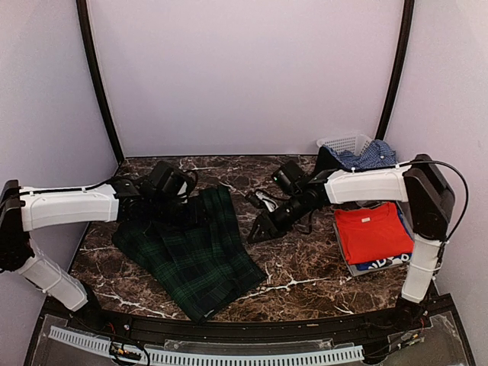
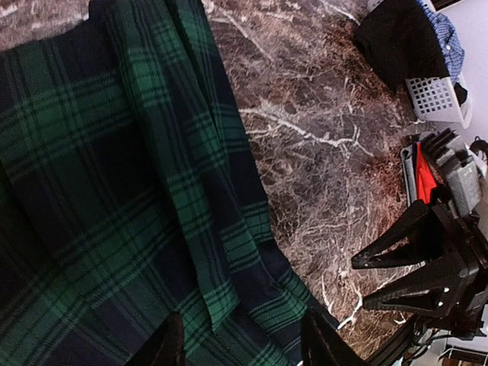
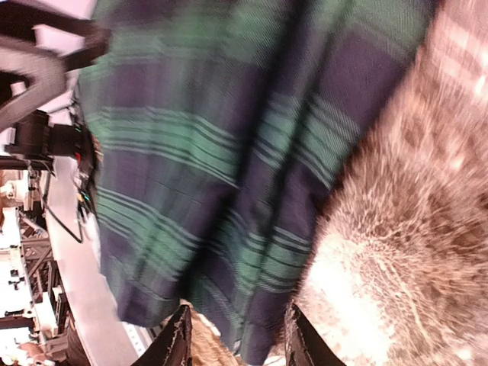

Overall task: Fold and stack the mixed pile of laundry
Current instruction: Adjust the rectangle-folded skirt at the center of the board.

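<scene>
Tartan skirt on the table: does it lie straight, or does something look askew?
The tartan skirt lies diagonally across the marble table, with one pleat flapped over its surface. It is not yet folded neatly.

The top external camera sits high behind the two arm bases and looks down and forward, so it takes in the whole dark brown marbled stone surface (image 1: 305,267). The left wrist camera hangs close over the dark green tartan pleated skirt (image 2: 114,191) and faces the right side, where it catches the right pincer (image 2: 360,282) and the white slotted plastic basket (image 2: 438,99). The right wrist camera, very near and blurred, faces the same skirt from the opposite side. All three views share this skirt.
</scene>
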Controlling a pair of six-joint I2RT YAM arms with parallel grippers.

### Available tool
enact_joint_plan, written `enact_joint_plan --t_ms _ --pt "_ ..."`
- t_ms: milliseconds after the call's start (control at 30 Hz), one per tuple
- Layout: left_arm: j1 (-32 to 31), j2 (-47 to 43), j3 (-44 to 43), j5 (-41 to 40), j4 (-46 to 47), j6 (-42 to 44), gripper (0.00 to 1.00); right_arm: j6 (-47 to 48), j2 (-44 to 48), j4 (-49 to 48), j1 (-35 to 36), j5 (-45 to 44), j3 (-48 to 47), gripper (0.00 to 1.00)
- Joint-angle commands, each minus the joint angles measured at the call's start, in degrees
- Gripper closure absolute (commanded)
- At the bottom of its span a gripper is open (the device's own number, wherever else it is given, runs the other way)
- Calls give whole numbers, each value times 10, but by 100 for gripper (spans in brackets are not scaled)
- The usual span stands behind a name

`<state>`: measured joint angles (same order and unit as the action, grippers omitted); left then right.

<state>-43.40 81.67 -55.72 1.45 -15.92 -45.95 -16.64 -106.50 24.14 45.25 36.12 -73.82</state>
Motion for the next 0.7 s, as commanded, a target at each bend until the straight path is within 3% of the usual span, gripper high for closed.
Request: enact_joint_plan --t_ms 0,467,600,667 --pt "-19 35 7 1 1 -43 53 -12 -45 -20 7 11 16 62" --pt "-38 138 -4 18 37 -78 69 -14 -95 -52 18 46 36 65" --pt "-39 154 -12 23 47 -78 80 -18 -106 -65 19 59 45 73" --pt "-39 154 -14 29 55 -79 95 -23 -110 -79 20 70 51 80"
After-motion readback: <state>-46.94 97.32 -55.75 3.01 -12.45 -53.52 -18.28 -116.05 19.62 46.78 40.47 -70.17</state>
